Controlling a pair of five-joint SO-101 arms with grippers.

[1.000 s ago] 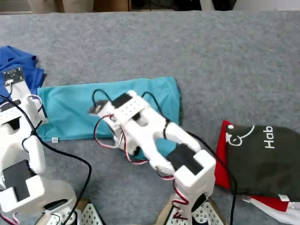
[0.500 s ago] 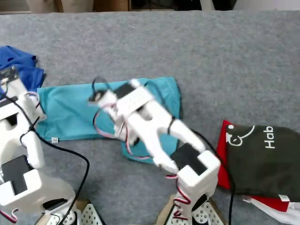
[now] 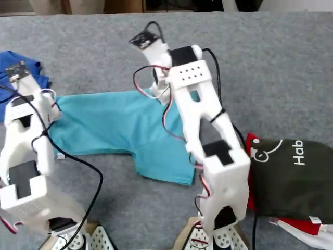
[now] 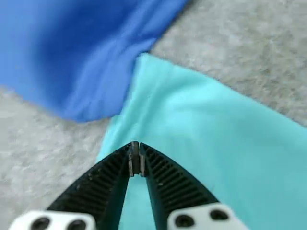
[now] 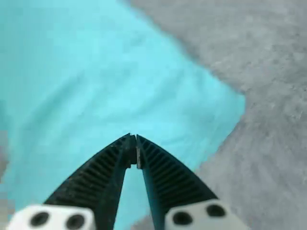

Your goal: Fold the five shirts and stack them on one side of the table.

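A teal shirt (image 3: pixel 114 125) lies partly spread across the middle of the grey table. Its far edge lies flat beneath my right gripper (image 3: pixel 155 89), which is shut above the cloth with the arm stretched far over the shirt. My left gripper (image 3: pixel 53 112) is shut at the shirt's left edge, next to a blue shirt (image 3: pixel 6 60). The left wrist view has the shut tips (image 4: pixel 134 165) over teal cloth (image 4: pixel 216 143), with the blue shirt (image 4: pixel 62 52) just beyond. In the right wrist view the shut tips (image 5: pixel 133 155) hang above teal cloth (image 5: pixel 96 72).
A black shirt (image 3: pixel 291 177) lies on a red one (image 3: pixel 247 182) at the right front of the table, with a white one (image 3: pixel 312 234) under them. Bare grey table (image 3: pixel 260 62) stretches across the far side and right. Both arm bases stand at the front edge.
My right arm swung from low over the folded teal shirt out to its far side. The left gripper shifted slightly at the shirt's left edge.
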